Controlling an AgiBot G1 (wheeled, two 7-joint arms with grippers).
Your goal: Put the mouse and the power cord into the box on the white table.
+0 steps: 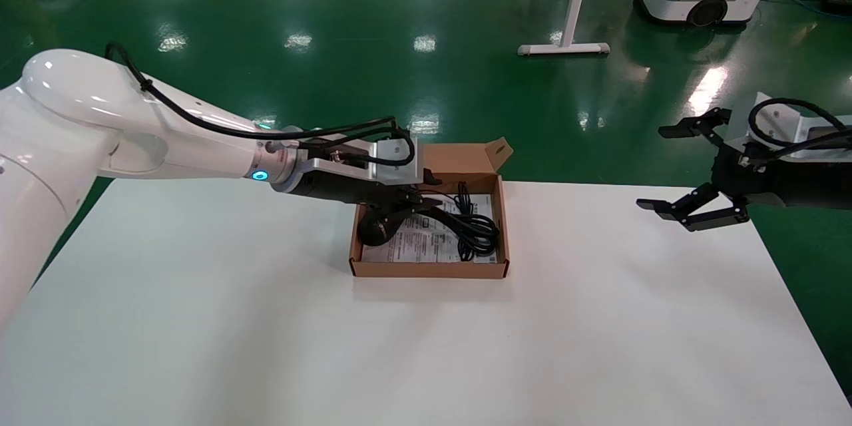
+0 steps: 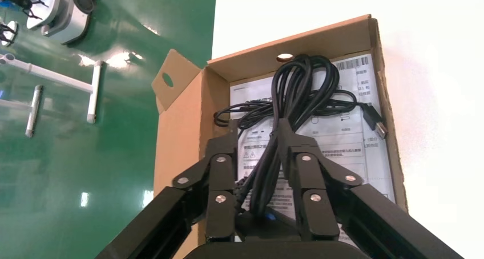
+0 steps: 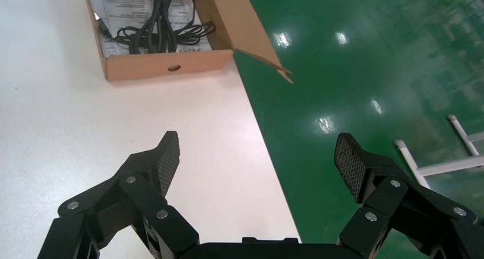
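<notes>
the left hand reaches into the box on the worktop, pinching the power cord by its thick bundle to set it beside the mouse, already inside. the right hand waits gaping at the worktop's edge.

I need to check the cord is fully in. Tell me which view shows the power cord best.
The left wrist view: the power cord lies coiled on the printed sheet inside the box, seen close in the left gripper. The head view shows it smaller, partly behind that gripper. The right wrist view catches only part of it, far off.
</notes>
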